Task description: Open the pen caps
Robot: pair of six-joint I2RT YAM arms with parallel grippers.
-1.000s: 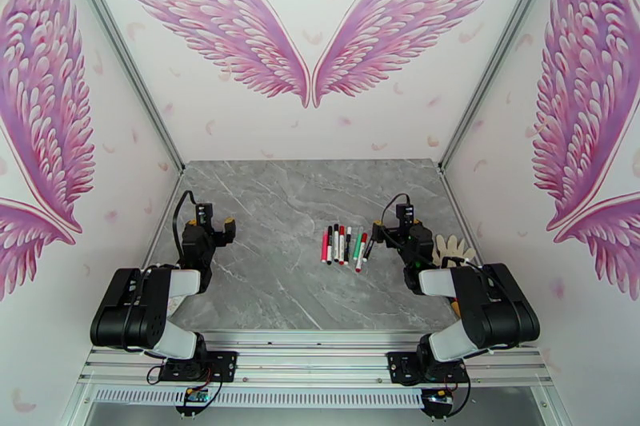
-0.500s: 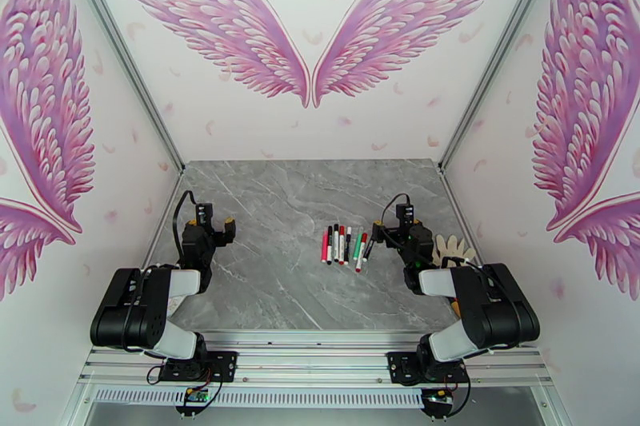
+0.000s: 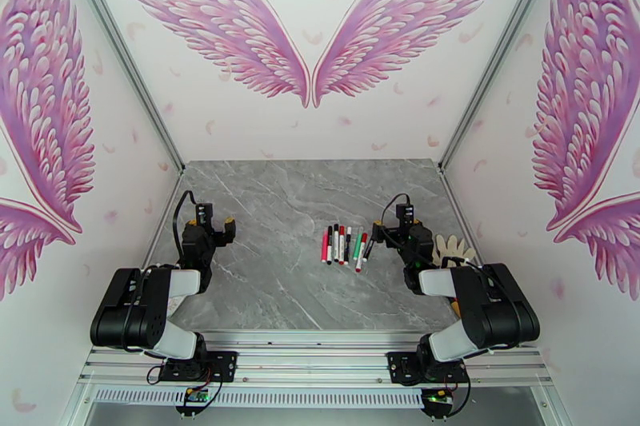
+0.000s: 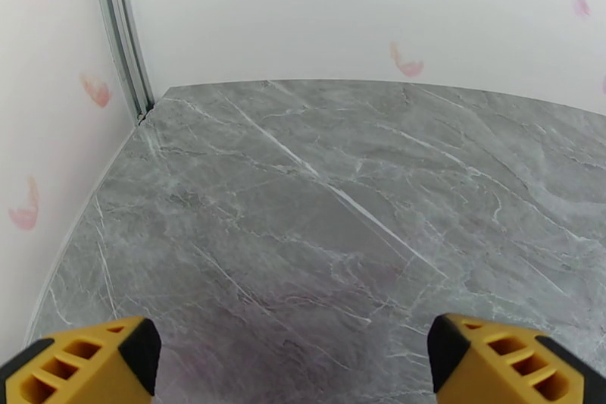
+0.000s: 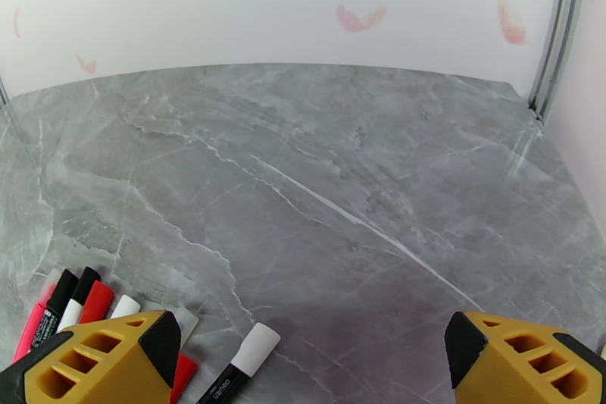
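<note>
Grey marble tabletop (image 3: 280,212), one arm on each side at the near edge. White glove (image 3: 453,247) lies far right, beside the right arm; ignore it.

Pens (image 3: 345,244) lie in a tight side-by-side row right of centre, running roughly near-to-far, all looking capped. In the right wrist view they sit at the lower left, partly under the left-hand finger, touching nothing.

Left fingers (image 4: 83,360) are spread wide and empty over bare stone, well apart from the pens. Right fingers (image 5: 98,364) are also spread wide and empty, hovering just beside the row's right end.

Pen caps (image 5: 256,343) are on the far ends, in white, red and black. The closest to the right fingers is the white cap on the black barrel.

Handling, my read: light, stiff, smooth plastic that rolls easily, and the caps are probably a friction fit. Pinch the barrel mid-length with one arm, the cap across its width with the other, and pull straight along the axis. The tight packing means neighbours may get nudged.
</note>
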